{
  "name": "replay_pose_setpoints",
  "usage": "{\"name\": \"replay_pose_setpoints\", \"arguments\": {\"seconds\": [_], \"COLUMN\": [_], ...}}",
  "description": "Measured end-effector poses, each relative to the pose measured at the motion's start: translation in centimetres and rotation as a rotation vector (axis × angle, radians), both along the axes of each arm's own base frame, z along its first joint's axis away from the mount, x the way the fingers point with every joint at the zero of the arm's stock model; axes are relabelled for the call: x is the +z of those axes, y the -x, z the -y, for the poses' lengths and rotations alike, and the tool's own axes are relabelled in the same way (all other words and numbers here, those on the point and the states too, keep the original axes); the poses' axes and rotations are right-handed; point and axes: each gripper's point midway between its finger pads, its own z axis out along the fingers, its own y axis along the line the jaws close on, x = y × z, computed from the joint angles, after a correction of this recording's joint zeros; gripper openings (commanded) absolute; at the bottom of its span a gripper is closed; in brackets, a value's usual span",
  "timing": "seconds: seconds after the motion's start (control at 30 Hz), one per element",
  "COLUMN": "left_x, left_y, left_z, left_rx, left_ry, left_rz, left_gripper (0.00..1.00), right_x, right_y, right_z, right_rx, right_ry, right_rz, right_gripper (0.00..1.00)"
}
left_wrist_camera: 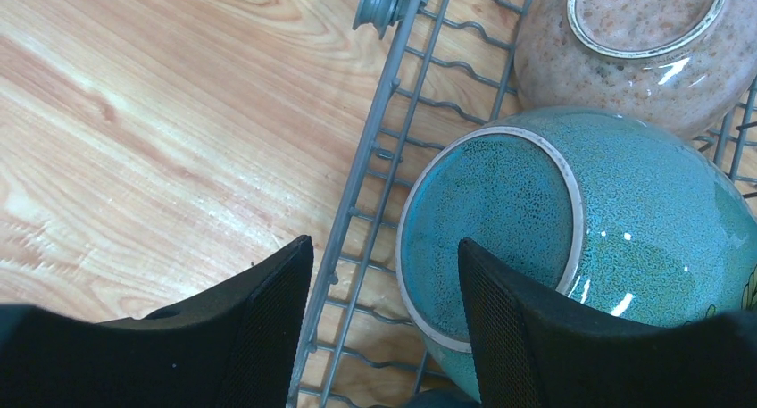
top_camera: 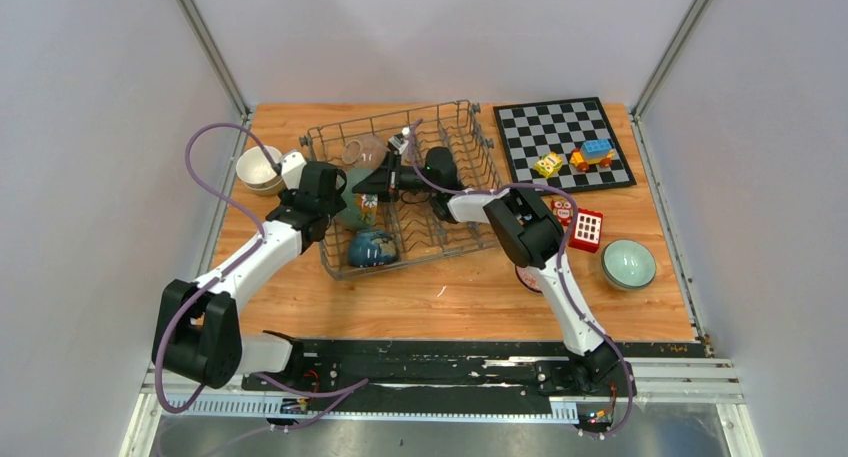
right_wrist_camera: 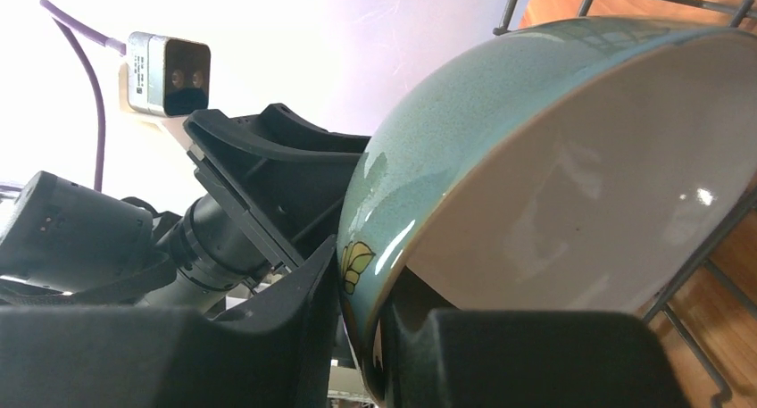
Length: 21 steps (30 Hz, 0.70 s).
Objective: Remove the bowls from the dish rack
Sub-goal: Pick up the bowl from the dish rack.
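The grey wire dish rack (top_camera: 455, 137) stands mid-table. A teal speckled bowl (left_wrist_camera: 643, 229) leans on its side in the rack's left part, foot ring towards my left wrist camera. My right gripper (right_wrist_camera: 379, 292) reaches in from the right and is shut on this bowl's rim (right_wrist_camera: 420, 220), one finger outside and one inside. My left gripper (left_wrist_camera: 384, 247) is open and straddles the rack's left wall (left_wrist_camera: 370, 167), one finger outside it and the other over the bowl's foot. A pink speckled bowl (left_wrist_camera: 643, 42) sits behind it. A dark blue bowl (top_camera: 372, 247) lies in the rack's near corner.
A white bowl (top_camera: 260, 167) rests on the table left of the rack. At the back right lies a chessboard (top_camera: 540, 127) with toy blocks (top_camera: 590, 155). A red block (top_camera: 586, 230) and a pale green bowl (top_camera: 628, 263) sit on the right.
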Motion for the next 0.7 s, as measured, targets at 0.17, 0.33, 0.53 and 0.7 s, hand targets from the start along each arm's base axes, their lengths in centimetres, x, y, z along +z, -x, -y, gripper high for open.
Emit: {"name": "replay_pose_setpoints", "arguments": {"seconds": [0.17, 0.33, 0.53, 0.7], "left_x": [0.1, 0.2, 0.3, 0.3], "left_y": [0.3, 0.5, 0.6, 0.7], "left_z": [-0.2, -0.3, -0.2, -0.2], "left_rx": [0.004, 0.005, -0.003, -0.007], "left_ry": [-0.006, -0.012, -0.009, -0.006], "left_rz": [-0.006, -0.009, -0.01, -0.013], "left_gripper": [0.64, 0.64, 0.64, 0.64], "right_x": [0.4, 0.7, 1.4, 1.3], "right_y": [-0.1, -0.2, -0.6, -0.8], "right_z": [-0.3, -0.6, -0.9, -1.0], "right_rx": [0.005, 0.006, 0.004, -0.006], "right_ry": [-0.023, -0.035, -0.053, -0.055], "right_rz": [-0.025, -0.046, -0.047, -0.058], "right_gripper": [0.03, 0.03, 0.03, 0.03]}}
